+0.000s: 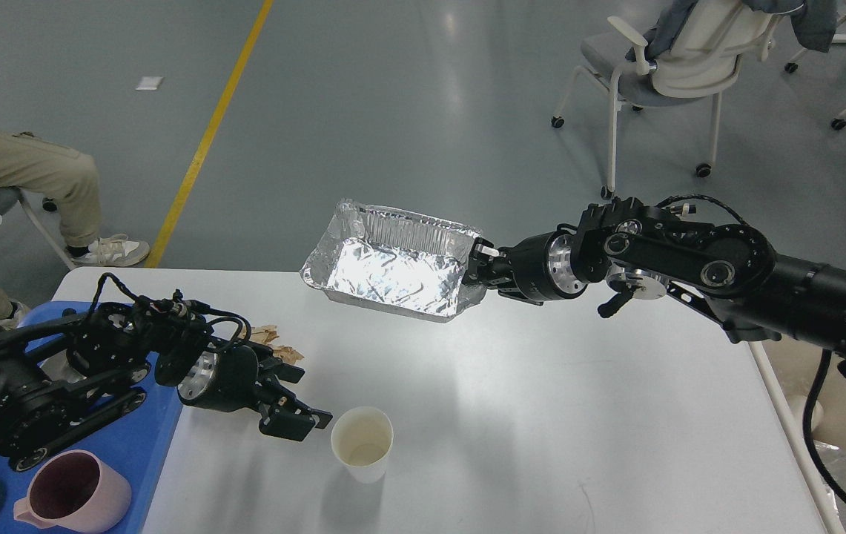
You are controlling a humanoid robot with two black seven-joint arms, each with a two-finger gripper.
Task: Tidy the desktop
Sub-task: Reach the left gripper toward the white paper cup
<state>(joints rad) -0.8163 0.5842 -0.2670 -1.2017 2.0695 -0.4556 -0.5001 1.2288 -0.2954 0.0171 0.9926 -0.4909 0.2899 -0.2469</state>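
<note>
The white desktop fills the lower part of the head view. My right gripper is shut on the right rim of a crumpled foil tray and holds it tilted above the desktop's far edge. My left gripper is open and empty, low over the desktop, just left of a white paper cup that stands upright near the front. Crumpled brown paper lies behind my left wrist, mostly hidden by it.
A blue tray lies along the left edge with a pink mug on it. A person sits at the far left, office chairs stand beyond the table. Foil lies on the floor at bottom right.
</note>
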